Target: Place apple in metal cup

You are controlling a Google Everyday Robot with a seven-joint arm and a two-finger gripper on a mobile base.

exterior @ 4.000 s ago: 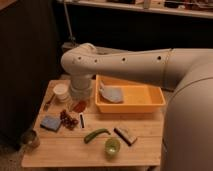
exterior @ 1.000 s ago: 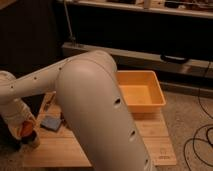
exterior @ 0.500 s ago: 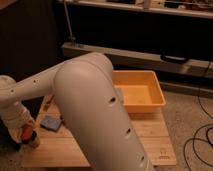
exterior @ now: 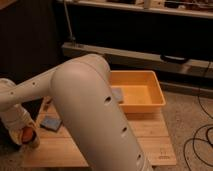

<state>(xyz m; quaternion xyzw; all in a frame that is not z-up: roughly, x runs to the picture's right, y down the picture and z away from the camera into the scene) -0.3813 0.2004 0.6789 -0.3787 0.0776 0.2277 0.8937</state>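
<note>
arm (exterior: 95, 100): big white arm fills the middle of the view, sweeps from bottom centre up and across to the lower left, covers most of the worktop.
gripper (exterior: 26, 136): at the far lower left, at the left end of the worktop, pointing down, well above the wood.
jaws: cannot tell if released or clenched; the white wrist housing covers them.
apple (exterior: 25, 134): small orange-red round spot right at the jaws, under the white wrist; only part of it shows. Cannot tell if it is gripped or just lying there.
metal cup: not made out; something dull sits just right of the apple at the jaws, too unclear to name.
worktop (exterior: 150, 135): light wooden slats, bare part shows to the right of the jaws, past the arm; front edge visible along the bottom.
yellow tub (exterior: 142, 92): up and well right of the jaws, on the far right part of the worktop, partly cut off by the arm on its left side.
grey cloth (exterior: 118, 94): inside the yellow tub, at its left end, half hidden by the arm.
blue sponge (exterior: 50, 122): flat on the worktop, just right of and above the jaws, near the arm's lower edge.
floor (exterior: 192, 115): speckled, right of the worktop, dark cables (exterior: 200, 137) lying on it, well right of the jaws.
</note>
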